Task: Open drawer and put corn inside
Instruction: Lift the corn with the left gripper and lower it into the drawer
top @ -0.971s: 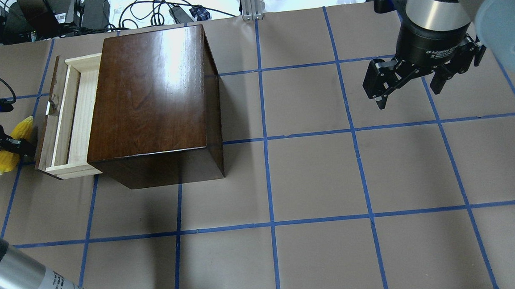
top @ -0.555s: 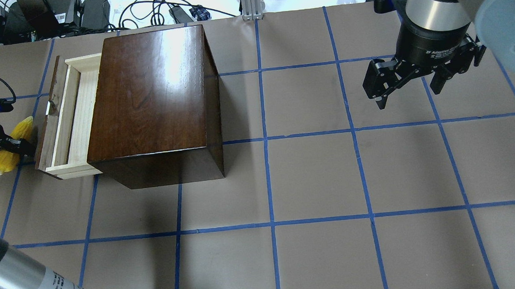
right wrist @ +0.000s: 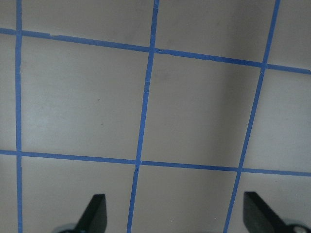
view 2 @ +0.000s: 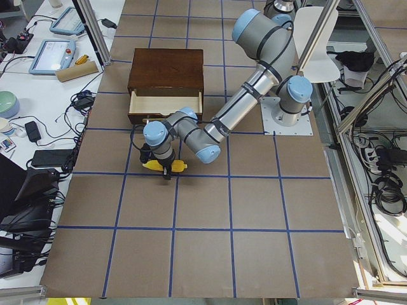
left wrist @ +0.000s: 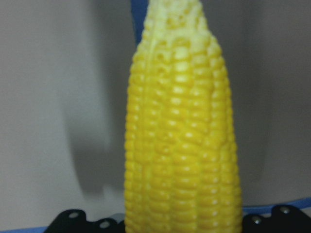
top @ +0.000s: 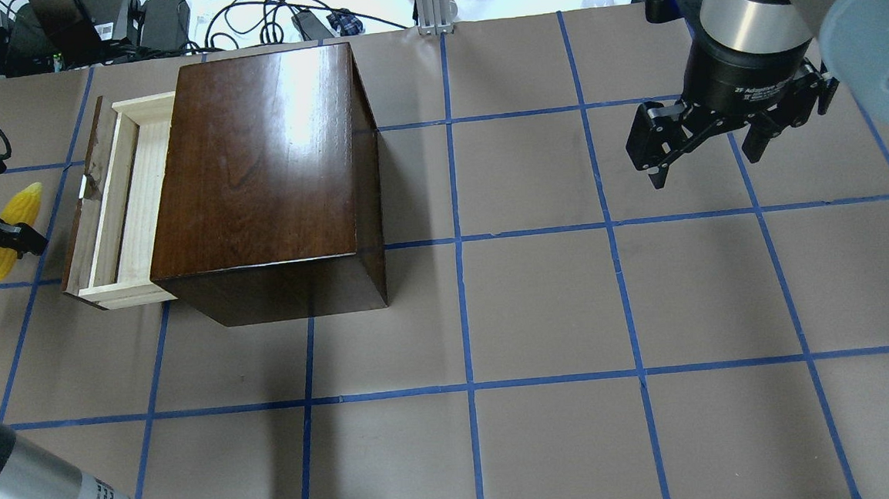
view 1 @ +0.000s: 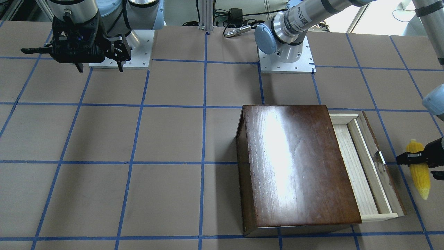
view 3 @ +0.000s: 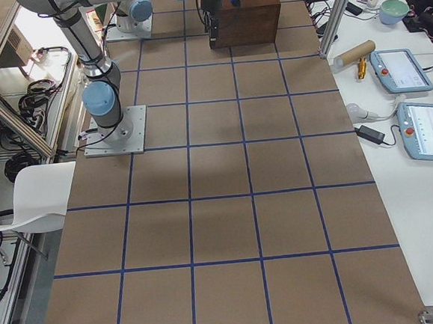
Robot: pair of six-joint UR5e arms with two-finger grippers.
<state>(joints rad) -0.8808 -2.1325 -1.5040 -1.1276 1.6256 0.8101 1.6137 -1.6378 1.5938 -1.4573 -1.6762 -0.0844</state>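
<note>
The corn [left wrist: 182,145] is blurred, its base cut off below. The inner end of the drawer [top: 145,206] is hidden inside the box [top: 262,176].

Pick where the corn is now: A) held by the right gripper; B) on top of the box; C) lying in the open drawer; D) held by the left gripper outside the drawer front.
D: the left gripper clamps the corn just outside the open drawer and its front panel.

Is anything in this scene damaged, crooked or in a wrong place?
Nothing stands out. The pale wooden drawer sits squarely, partly out of the dark-brown wooden box; the small yellow toy corn cob is held by the left gripper beside it.
</note>
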